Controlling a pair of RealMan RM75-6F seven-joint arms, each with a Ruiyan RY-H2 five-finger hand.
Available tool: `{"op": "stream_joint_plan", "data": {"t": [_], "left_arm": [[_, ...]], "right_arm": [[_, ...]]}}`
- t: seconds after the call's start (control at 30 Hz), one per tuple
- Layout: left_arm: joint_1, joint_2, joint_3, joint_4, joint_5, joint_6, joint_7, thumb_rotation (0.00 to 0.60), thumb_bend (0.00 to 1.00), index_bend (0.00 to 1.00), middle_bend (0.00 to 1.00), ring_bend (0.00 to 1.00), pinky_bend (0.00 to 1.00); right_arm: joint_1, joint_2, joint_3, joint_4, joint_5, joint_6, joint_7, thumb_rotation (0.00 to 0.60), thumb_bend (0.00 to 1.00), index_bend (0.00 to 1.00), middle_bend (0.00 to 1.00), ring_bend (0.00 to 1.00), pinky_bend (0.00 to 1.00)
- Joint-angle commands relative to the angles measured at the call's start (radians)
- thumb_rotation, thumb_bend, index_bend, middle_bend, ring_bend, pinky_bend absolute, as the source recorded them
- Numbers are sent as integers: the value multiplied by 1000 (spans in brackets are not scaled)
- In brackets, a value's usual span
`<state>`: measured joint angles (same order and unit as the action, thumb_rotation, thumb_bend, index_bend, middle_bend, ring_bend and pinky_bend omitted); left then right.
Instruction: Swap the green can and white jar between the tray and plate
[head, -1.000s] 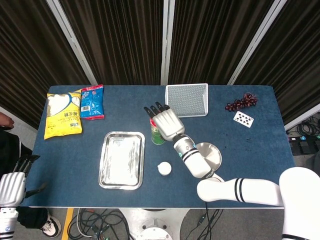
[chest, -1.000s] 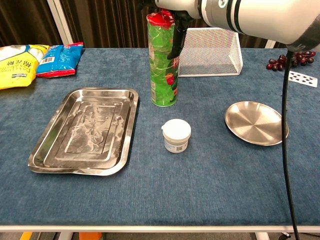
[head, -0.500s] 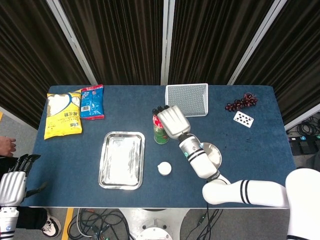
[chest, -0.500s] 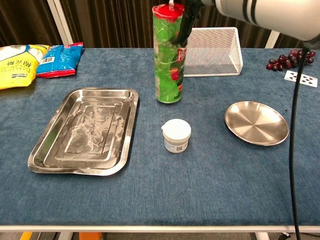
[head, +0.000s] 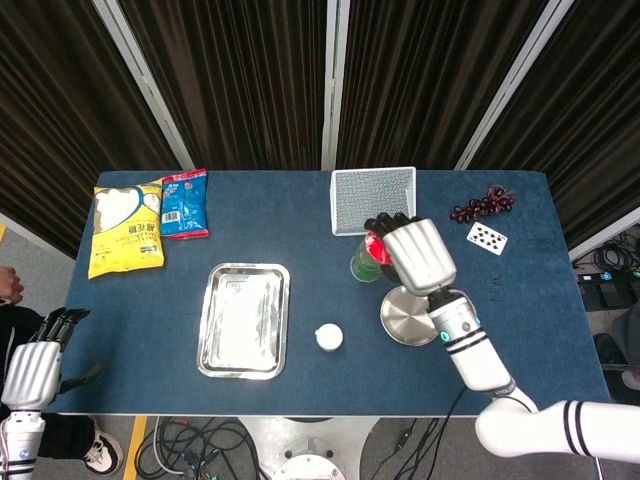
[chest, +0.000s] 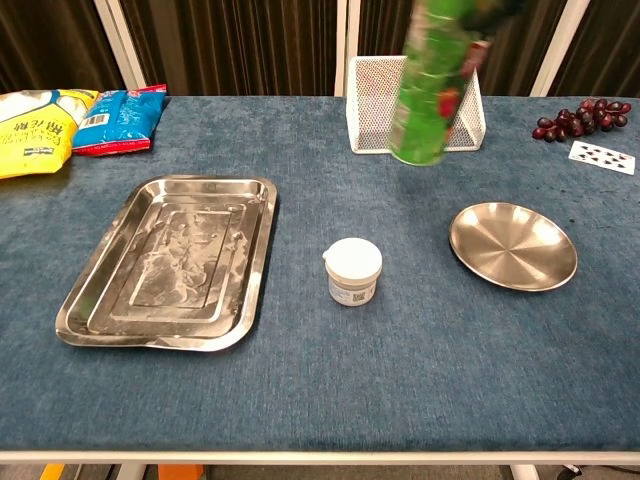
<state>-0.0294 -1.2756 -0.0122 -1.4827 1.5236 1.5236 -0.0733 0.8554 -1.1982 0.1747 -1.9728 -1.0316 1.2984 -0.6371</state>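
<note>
My right hand (head: 418, 255) grips the tall green can (head: 362, 265) near its red lid and holds it in the air, tilted. In the chest view the green can (chest: 428, 90) hangs in front of the mesh basket, above the table and left of the round steel plate (chest: 512, 245). Both the plate (head: 405, 315) and the steel tray (head: 243, 320) hold nothing. The small white jar (head: 328, 337) stands on the cloth between them; the chest view shows the jar (chest: 353, 270) right of the tray (chest: 170, 260). My left hand (head: 35, 362) hangs off the table's near left corner, fingers apart, holding nothing.
A white mesh basket (head: 373, 200) stands at the back centre. Grapes (head: 483, 203) and a playing card (head: 487, 237) lie at the back right. A yellow bag (head: 126, 228) and a blue bag (head: 184, 204) lie at the back left.
My right hand has lifted the green can off the table beside the tray and carried it to the right, toward the plate. The jar, tray and plate have not moved.
</note>
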Motion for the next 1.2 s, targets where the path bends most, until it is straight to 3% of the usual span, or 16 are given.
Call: {"op": "stream_joint_plan", "data": {"t": [0.03, 0.33, 0.73, 0.8, 0.87, 1.0, 1.1, 1.2], "left_arm": [[-5, 2, 0, -10, 3, -4, 12, 600, 117, 186, 174, 100, 365], [-14, -5, 4, -31, 12, -15, 40, 600, 118, 186, 174, 100, 365], [-16, -3, 3, -38, 6, -17, 50, 600, 118, 186, 174, 100, 365], [-15, -4, 4, -36, 5, -16, 48, 600, 117, 186, 174, 100, 365], [-14, -4, 5, -35, 5, -16, 46, 600, 117, 186, 174, 100, 365], [-13, -6, 5, -31, 3, -16, 42, 600, 118, 186, 174, 100, 365], [-13, -7, 4, -29, 3, -15, 41, 600, 118, 186, 174, 100, 365], [-15, -7, 4, -31, 5, -15, 43, 600, 118, 186, 174, 100, 365]], "right_arm": [[-110, 69, -79, -19, -113, 58, 107, 600, 226, 467, 428, 426, 623], [-244, 48, -163, 52, -245, 101, 196, 600, 226, 468, 431, 426, 622], [-286, 0, -153, 115, -274, 35, 232, 600, 220, 468, 430, 423, 581], [-288, -2, -152, 115, -273, 22, 223, 600, 206, 434, 419, 404, 545], [-289, 1, -149, 110, -269, 6, 214, 600, 176, 342, 353, 305, 464], [-290, 19, -141, 93, -267, -21, 219, 600, 72, 74, 87, 30, 184], [-296, 30, -132, 82, -274, -26, 230, 600, 14, 0, 0, 0, 46], [-310, 36, -124, 78, -295, -12, 253, 600, 1, 0, 0, 0, 17]]}}
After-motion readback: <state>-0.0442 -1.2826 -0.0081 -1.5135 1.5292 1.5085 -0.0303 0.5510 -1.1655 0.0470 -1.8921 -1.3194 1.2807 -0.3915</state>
